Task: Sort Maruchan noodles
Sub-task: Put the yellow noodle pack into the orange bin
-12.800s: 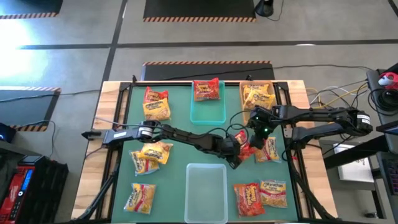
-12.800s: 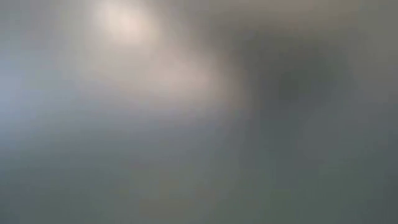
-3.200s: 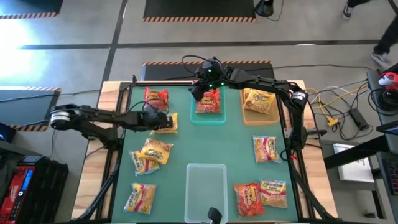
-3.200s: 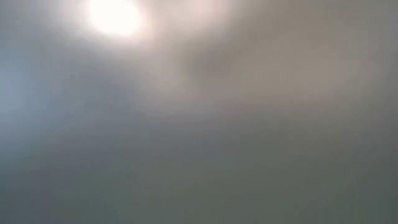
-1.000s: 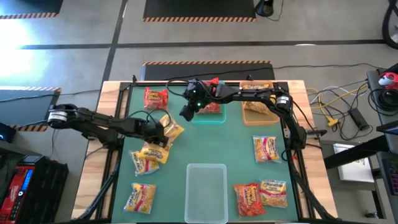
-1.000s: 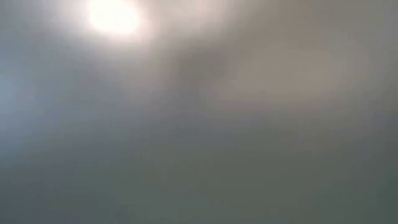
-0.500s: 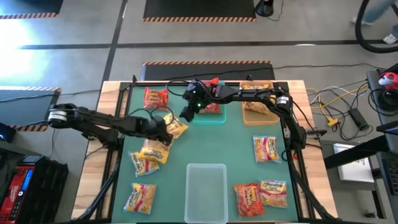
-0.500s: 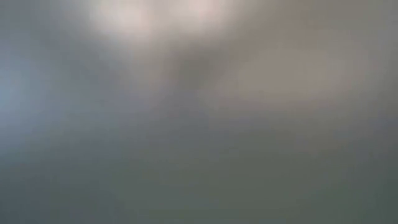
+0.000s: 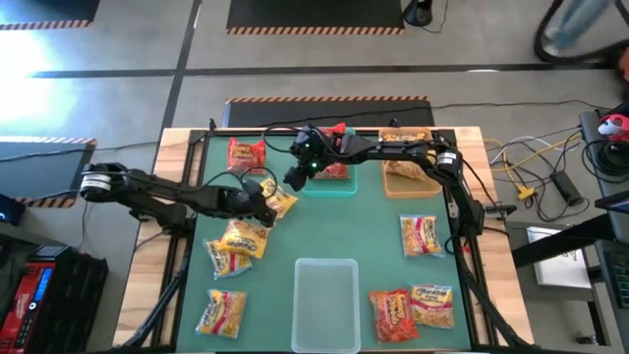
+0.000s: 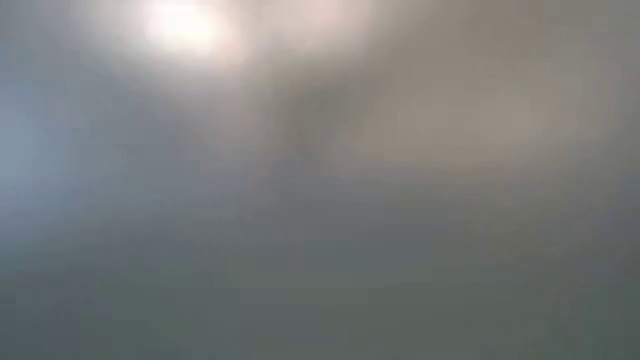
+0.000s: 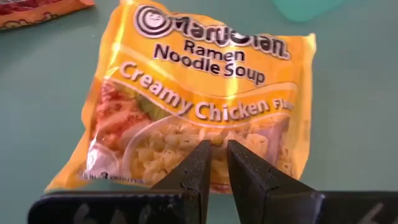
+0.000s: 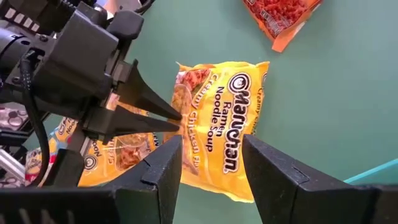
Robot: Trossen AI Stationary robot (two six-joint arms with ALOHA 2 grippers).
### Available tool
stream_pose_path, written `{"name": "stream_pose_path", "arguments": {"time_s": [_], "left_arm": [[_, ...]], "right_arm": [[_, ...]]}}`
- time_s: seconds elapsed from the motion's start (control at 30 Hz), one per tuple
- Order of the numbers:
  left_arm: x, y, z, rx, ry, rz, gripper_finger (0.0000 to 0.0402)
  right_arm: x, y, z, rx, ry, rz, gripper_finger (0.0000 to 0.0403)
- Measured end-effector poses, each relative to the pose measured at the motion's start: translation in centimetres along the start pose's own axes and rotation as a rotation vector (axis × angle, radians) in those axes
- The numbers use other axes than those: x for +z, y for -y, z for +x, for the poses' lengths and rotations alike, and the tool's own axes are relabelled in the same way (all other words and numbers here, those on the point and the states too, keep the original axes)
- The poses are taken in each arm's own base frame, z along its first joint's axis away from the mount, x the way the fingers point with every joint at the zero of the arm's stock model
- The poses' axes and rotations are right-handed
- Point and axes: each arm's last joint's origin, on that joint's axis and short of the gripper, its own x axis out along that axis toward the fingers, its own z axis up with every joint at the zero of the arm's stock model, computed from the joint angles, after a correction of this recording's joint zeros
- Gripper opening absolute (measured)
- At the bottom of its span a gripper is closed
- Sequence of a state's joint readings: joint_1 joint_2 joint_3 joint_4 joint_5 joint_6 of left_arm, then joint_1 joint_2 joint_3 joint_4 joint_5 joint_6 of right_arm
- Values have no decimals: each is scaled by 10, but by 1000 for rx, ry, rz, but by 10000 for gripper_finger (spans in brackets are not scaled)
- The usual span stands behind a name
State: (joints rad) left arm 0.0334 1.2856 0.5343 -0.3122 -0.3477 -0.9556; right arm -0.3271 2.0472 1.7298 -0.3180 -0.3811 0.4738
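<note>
A: From above, where does the left hand point(image 9: 263, 200) sit?

B: Left of centre on the green tabletop point(image 9: 373, 236), its fingers pinching a yellow Creamy Chicken packet point(image 9: 277, 201). The right hand point(image 9: 292, 179) hovers just beside it, in front of the teal bin point(image 9: 330, 183), fingers spread and holding nothing. Other Maruchan noodles point(image 9: 423, 236) lie scattered toward the lower left, right and lower right; a red packet point(image 9: 247, 154) lies at upper left.

A: The level camera?

B: Only haze; nothing can be told from it.

A: The left wrist?

B: The two fingers point(image 11: 200, 168) are nearly pressed together on the packet's point(image 11: 199, 106) printed face. I judge the grip thin, so a slow, low carry would keep the crinkly film from slipping.

A: And the right wrist?

B: Its fingers point(image 12: 165, 168) stand wide apart, framing the packet point(image 12: 224, 149) and the left hand point(image 12: 180, 115) that pinches it. The two hands are close; I'd let one yield first. Open green lies toward the clear bin point(image 9: 326, 303) at lower centre, while the tan bin point(image 9: 408, 185) sits at upper right.
</note>
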Motion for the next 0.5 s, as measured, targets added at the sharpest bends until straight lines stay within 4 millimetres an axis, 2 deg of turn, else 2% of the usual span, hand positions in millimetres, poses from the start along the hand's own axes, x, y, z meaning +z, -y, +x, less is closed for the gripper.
{"name": "stream_pose_path", "arguments": {"time_s": [0.2, 0.5], "left_arm": [[-4, -1, 2, 2, -53, 10, 38], [-9, -3, 2, 22, -83, 10, 38]], "right_arm": [[-1, -2, 0, 48, -25, -1, 157], [-2, -4, 1, 90, -45, -3, 204]]}}
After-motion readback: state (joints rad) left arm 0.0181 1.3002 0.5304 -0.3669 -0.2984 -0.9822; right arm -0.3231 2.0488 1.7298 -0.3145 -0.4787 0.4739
